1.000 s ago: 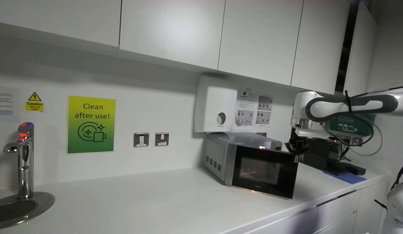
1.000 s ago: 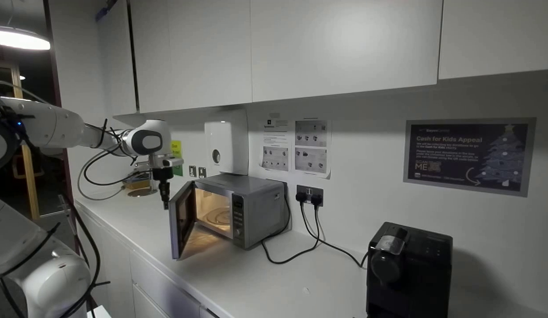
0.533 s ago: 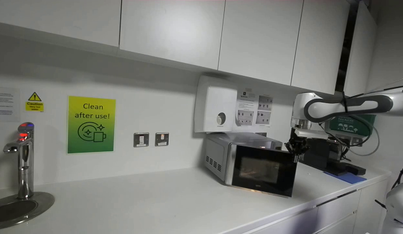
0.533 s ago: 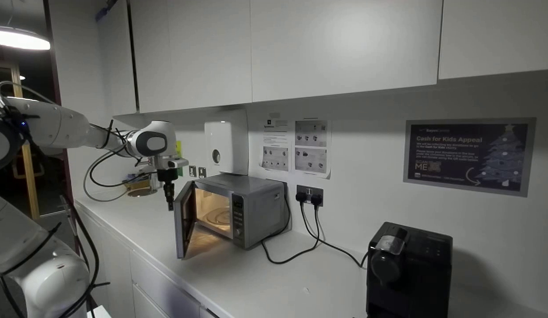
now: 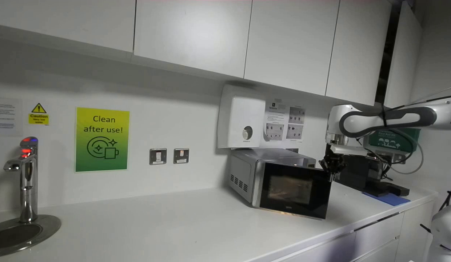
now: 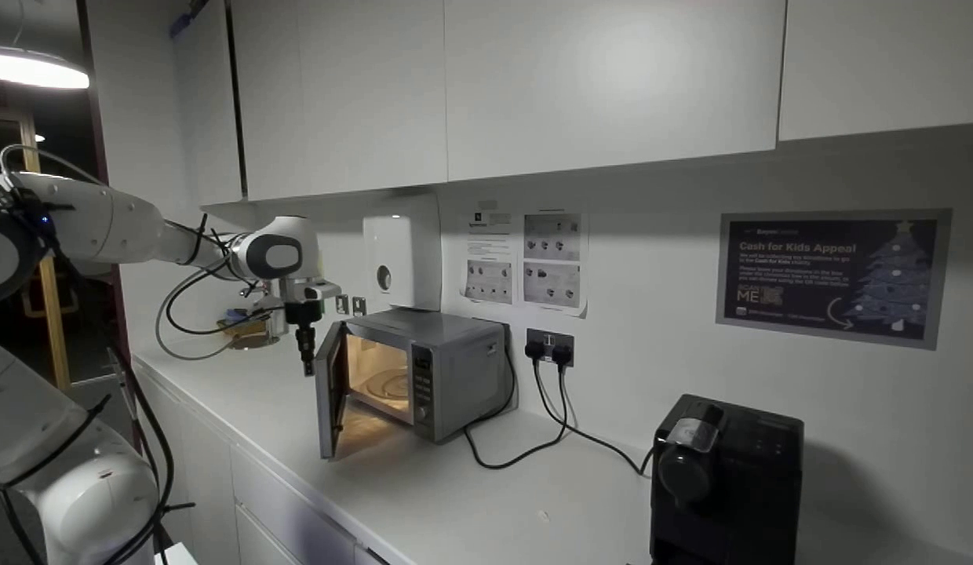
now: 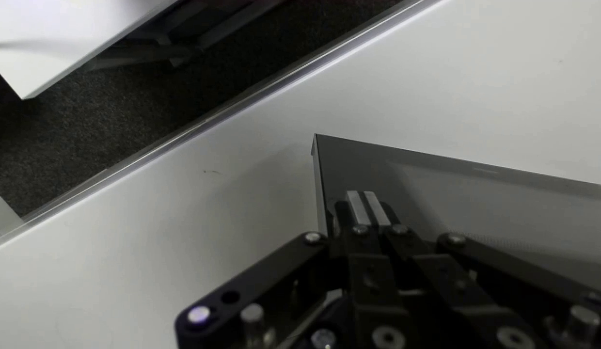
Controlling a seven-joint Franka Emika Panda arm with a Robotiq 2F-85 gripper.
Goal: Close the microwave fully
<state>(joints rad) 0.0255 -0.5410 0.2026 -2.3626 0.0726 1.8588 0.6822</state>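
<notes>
Now | microwave door (image 5: 295, 193): less ajar | tool (image 7: 362, 195): shifted alongside

Cabinets (image 5: 192, 36) above, counter (image 5: 138, 225) below (all white); pendant lamp (image 6: 35, 69) glowing.

Microwave casing (image 6: 467, 384): smooth silver-grey metal is shown, with a soft sheen
Microwave door (image 5: 296, 193): fronted with glossy black glass, edged down one side in silver metal
Gripper (image 7: 368, 208): finished in matt black, flecked with small points of shiny metal
Fingertips (image 7: 358, 208): faced in pale, smooth, metallic-looking material
Robot arm (image 6: 110, 216): clad in smooth white, plastic by look
Tap (image 5: 28, 178): finished in polished, mirror-bright metal
Worktop (image 5: 156, 225): surfaced in smooth white, lightly glossy
Dispenser (image 5: 240, 112): moulded in smooth white plastic
Switch plates (image 5: 152, 157): faced in shiny metal
Green poster (image 5: 102, 163): printed on smooth paper
Floor (image 7: 111, 126): covered in rough, dark, carpet-like cloth
</notes>
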